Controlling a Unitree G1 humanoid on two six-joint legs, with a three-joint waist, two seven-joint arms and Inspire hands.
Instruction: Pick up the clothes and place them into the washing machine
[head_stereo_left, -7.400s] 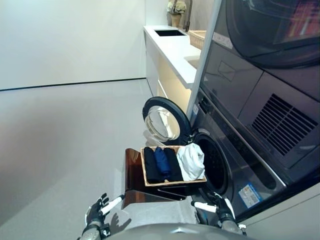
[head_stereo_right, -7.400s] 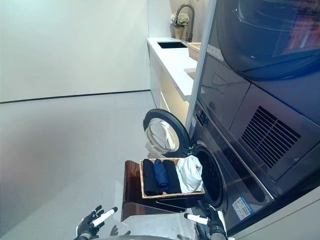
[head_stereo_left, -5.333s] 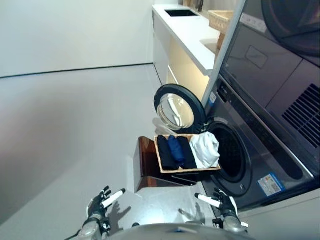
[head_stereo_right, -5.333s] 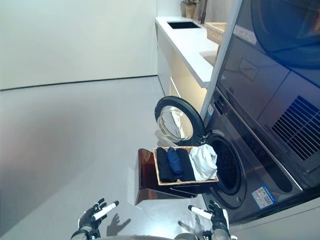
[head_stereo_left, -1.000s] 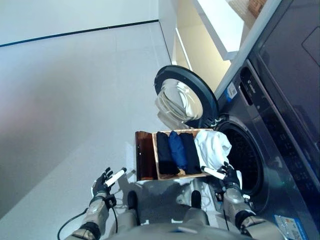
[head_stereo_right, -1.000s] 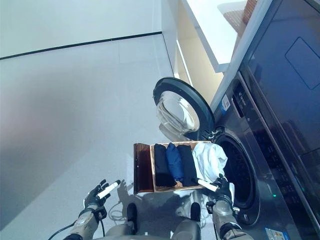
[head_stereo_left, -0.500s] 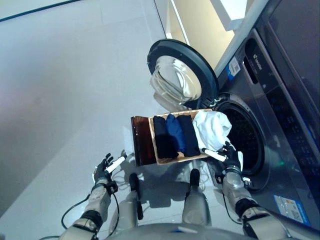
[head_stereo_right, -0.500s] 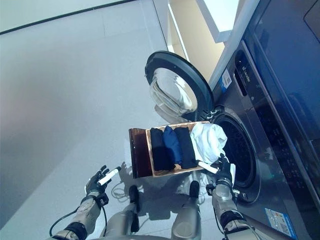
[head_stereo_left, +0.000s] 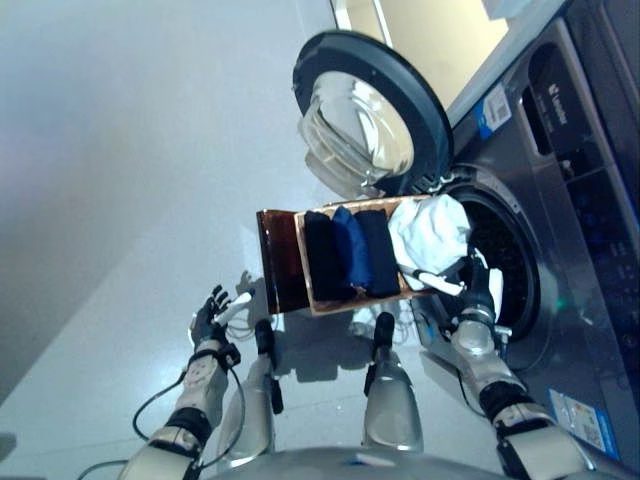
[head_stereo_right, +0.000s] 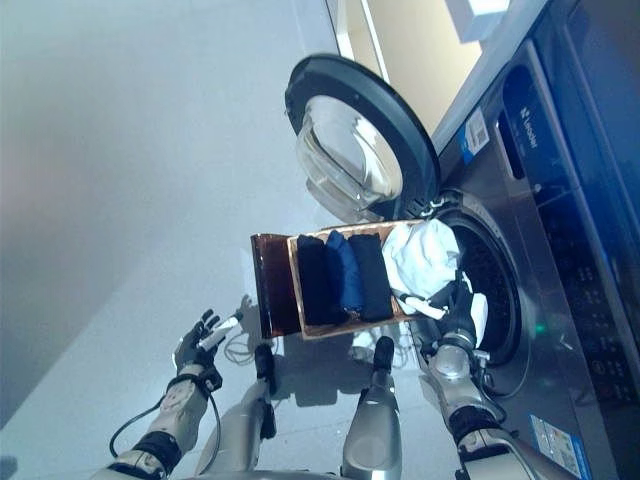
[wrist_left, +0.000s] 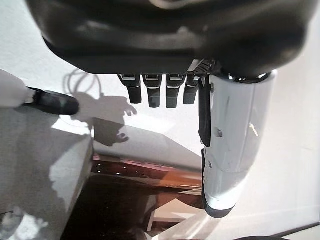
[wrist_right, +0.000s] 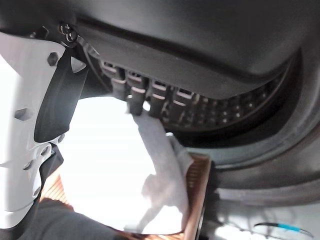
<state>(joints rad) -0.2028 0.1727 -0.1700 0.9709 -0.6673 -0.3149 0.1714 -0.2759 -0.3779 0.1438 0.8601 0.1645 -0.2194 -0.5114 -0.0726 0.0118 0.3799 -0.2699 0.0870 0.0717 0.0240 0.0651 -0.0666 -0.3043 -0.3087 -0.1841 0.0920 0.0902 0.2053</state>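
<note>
4 garments are lying in the wicker basket (head_stereo_left: 352, 299): 2 black folded pieces (head_stereo_left: 322, 258) with a blue one (head_stereo_left: 352, 252) between them, and a white garment (head_stereo_left: 430, 232) crumpled at the end nearest the washing machine (head_stereo_left: 560, 250). That basket is sitting on a brown wooden stool (head_stereo_left: 277, 262), right in front of the machine's drum opening (head_stereo_left: 512, 268), and the round door (head_stereo_left: 365, 115) is standing swung wide open beside it. From where I am standing, the right hand (head_stereo_left: 478, 290) is reaching over the basket's near corner, fingers (wrist_right: 134, 95) extended straight toward the white garment and not yet closing on it; whether they are touching the cloth is hard to tell. The left hand (head_stereo_left: 212, 312) is hanging out over the floor (head_stereo_left: 110, 200) beside the stool, fingers spread and relaxed, holding nothing.
</note>
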